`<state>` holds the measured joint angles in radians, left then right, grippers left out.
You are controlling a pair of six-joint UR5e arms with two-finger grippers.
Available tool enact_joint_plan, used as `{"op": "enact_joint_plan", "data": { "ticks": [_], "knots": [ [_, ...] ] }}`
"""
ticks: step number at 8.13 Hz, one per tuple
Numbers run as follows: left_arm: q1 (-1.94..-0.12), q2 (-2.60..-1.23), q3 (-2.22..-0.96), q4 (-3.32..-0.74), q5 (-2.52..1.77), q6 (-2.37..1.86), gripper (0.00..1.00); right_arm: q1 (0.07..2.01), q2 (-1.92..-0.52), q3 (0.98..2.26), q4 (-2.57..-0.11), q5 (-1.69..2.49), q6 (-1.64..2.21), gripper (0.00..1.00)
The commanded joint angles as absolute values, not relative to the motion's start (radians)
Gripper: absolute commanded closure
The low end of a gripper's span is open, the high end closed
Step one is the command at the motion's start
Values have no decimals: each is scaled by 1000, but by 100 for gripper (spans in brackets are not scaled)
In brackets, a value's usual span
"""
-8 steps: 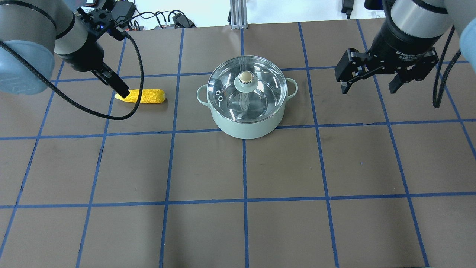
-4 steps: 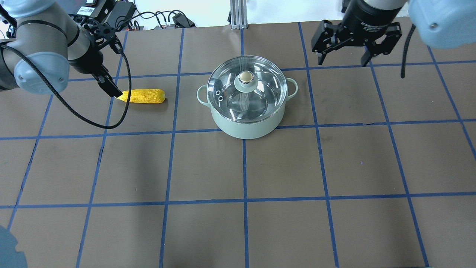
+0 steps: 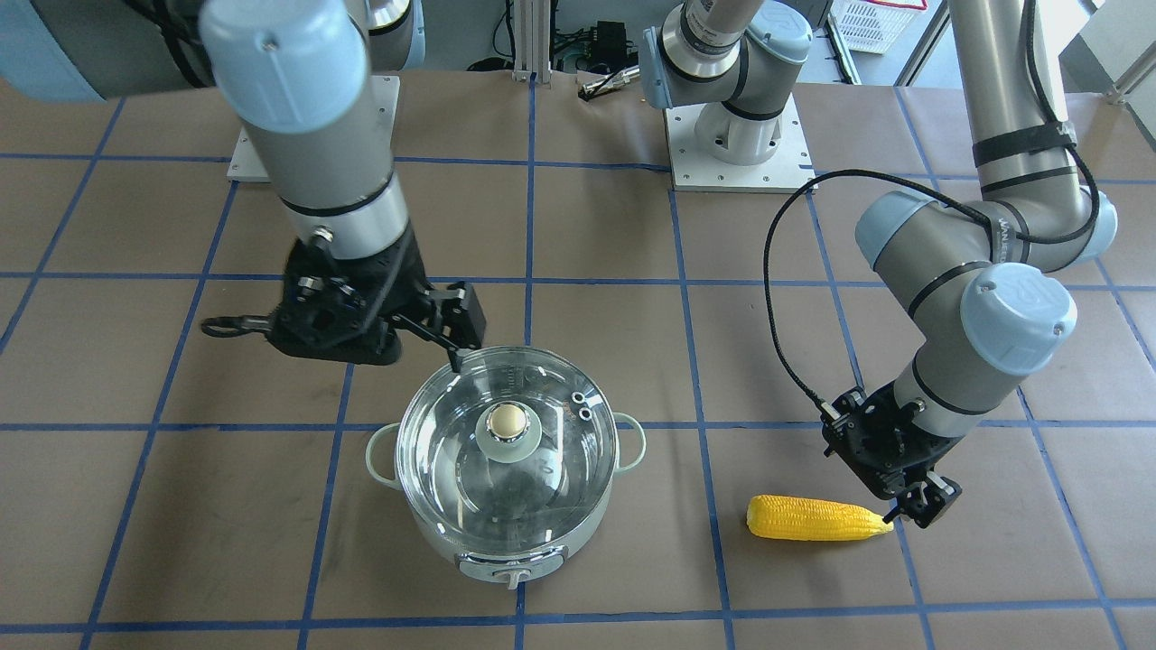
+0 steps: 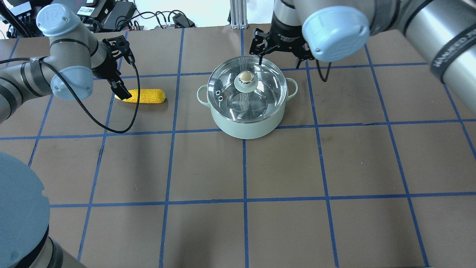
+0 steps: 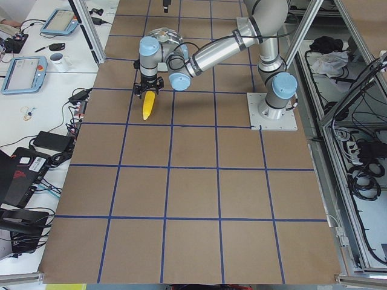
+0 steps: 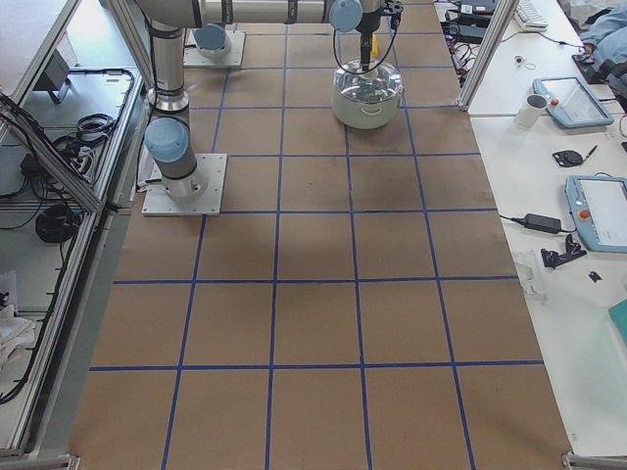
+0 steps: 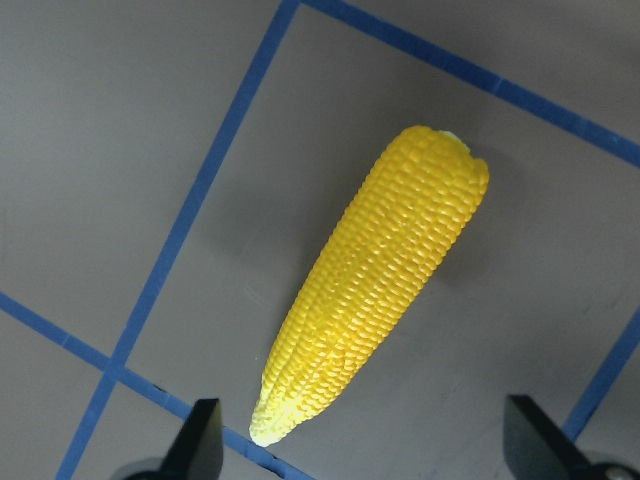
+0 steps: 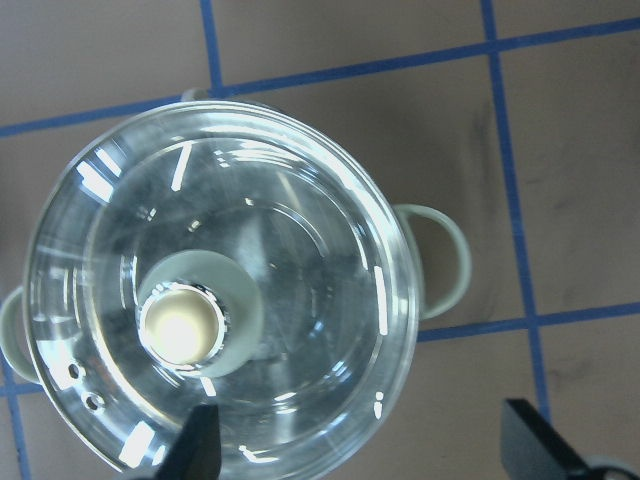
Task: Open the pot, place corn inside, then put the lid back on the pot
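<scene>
Left gripper (image 7: 365, 455) spread apart: the corn's (image 7: 380, 290) pointed tip lies below its fingers. Right gripper (image 4: 279, 61) spread apart, above the lid (image 4: 247, 89).

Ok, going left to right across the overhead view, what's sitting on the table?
corn → pot, with the lid on it.

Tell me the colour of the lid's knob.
Cream knob on a pale green base; it shows best in the right wrist view.
</scene>
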<state>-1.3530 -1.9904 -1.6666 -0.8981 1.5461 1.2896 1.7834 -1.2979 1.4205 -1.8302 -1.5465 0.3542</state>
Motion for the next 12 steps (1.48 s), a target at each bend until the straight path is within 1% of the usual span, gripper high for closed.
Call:
{"op": "enact_joint_plan", "data": {
  "ticks": [1, 2, 3, 5, 7, 10, 12],
  "knots": [
    [-1353, -2063, -1664, -855, 1545, 1325, 0, 1888, -1169, 1417, -1977, -1548, 530, 3],
    [-1353, -2089, -1666, -772, 1543, 1382, 0, 1891, -1148, 1422, -1983, -1549, 529, 3],
    [-1353, -2108, -1664, -758, 1545, 1408, 0, 1891, -1129, 1422, -2011, -1560, 526, 3],
    [-1353, -2114, -1664, -755, 1542, 1492, 0, 1891, -1121, 1424, -2020, -1562, 503, 4],
    [-1353, -2117, -1664, -753, 1534, 1502, 0, 1891, -1117, 1422, -2025, -1589, 443, 8],
    [-1353, -2163, -1664, -755, 1511, 1497, 0, 1891, -1114, 1424, -2052, -1592, 451, 8],
    [-1353, -2166, -1664, -755, 1509, 1496, 0, 1893, -1112, 1424, -2068, -1583, 449, 10]
  ]
}}
